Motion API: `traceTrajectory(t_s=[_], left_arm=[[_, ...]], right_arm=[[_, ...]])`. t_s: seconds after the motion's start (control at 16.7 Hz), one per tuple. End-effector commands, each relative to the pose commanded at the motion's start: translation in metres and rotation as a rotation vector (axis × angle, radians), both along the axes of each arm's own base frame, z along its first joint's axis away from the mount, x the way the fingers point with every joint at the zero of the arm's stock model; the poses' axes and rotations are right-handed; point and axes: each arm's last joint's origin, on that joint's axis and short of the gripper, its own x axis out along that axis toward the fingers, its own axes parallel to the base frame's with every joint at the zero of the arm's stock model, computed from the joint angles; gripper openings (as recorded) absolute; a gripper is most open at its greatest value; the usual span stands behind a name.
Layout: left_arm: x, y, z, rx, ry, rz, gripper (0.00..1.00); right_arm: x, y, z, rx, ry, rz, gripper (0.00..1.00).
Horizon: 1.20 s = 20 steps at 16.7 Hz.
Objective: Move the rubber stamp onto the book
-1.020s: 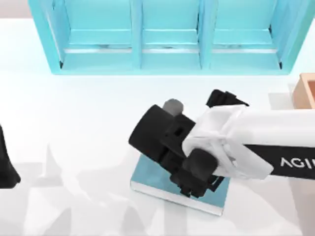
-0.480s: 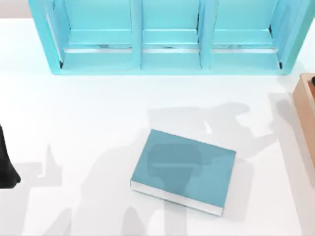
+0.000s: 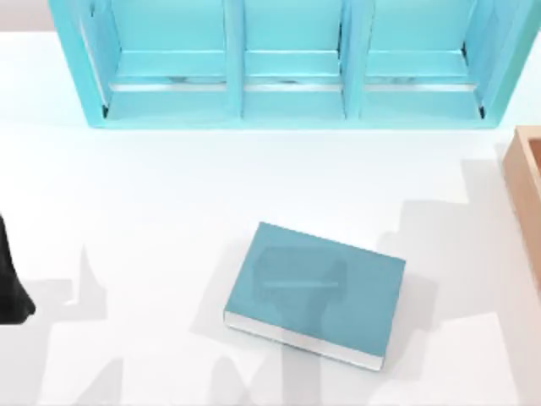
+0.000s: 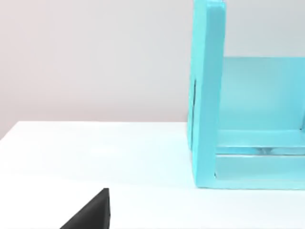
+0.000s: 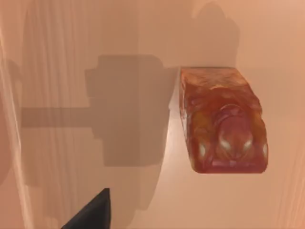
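Observation:
The book (image 3: 317,292) lies flat near the middle of the table, teal-blue with white page edges, and nothing rests on it. A shadow falls across its cover. In the right wrist view a reddish-brown blocky object, apparently the rubber stamp (image 5: 221,119), sits on a tan surface below the camera. A dark part of my right gripper (image 5: 90,214) shows at the edge of that view, apart from the stamp. My left arm (image 3: 10,288) is parked at the table's left edge, and a dark part of my left gripper (image 4: 90,214) shows in the left wrist view.
A large light-blue shelf unit (image 3: 287,93) with compartments spans the back of the table; its side wall (image 4: 205,95) is in the left wrist view. A tan open box (image 3: 526,173) stands at the right edge. White tabletop surrounds the book.
My right arm, which hung over the book a second ago, has swung off to the right and left the top view. Its shadow has slid rightward. The book has not moved.

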Motion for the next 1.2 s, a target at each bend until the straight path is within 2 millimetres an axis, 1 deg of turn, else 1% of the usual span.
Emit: traceTrajectory(t_s=[0.3, 0.42, 0.54, 0.84, 0.96, 1.08, 1.2], left_arm=[[0.0, 0.0, 0.0, 0.0, 0.0, 0.0, 1.0], [0.0, 0.0, 0.0, 0.0, 0.0, 0.0, 1.0], [0.0, 0.0, 0.0, 0.0, 0.0, 0.0, 1.0], [0.0, 0.0, 0.0, 0.0, 0.0, 0.0, 1.0], [0.0, 0.0, 0.0, 0.0, 0.0, 0.0, 1.0], [0.0, 0.0, 0.0, 0.0, 0.0, 0.0, 1.0], [0.0, 0.0, 0.0, 0.0, 0.0, 0.0, 1.0]], right_arm=[[0.0, 0.001, -0.001, -0.002, 0.001, 0.002, 1.0], [0.0, 0.001, -0.008, -0.001, 0.0, 0.001, 1.0], [0.0, 0.001, -0.022, -0.001, -0.001, 0.0, 1.0], [0.001, 0.0, -0.075, 0.0, 0.0, 0.0, 1.0], [0.001, 0.0, -0.092, 0.0, 0.0, 0.0, 1.0], [0.0, 0.0, -0.1, 0.0, 0.0, 0.0, 1.0], [0.0, 0.0, -0.1, 0.0, 0.0, 0.0, 1.0]])
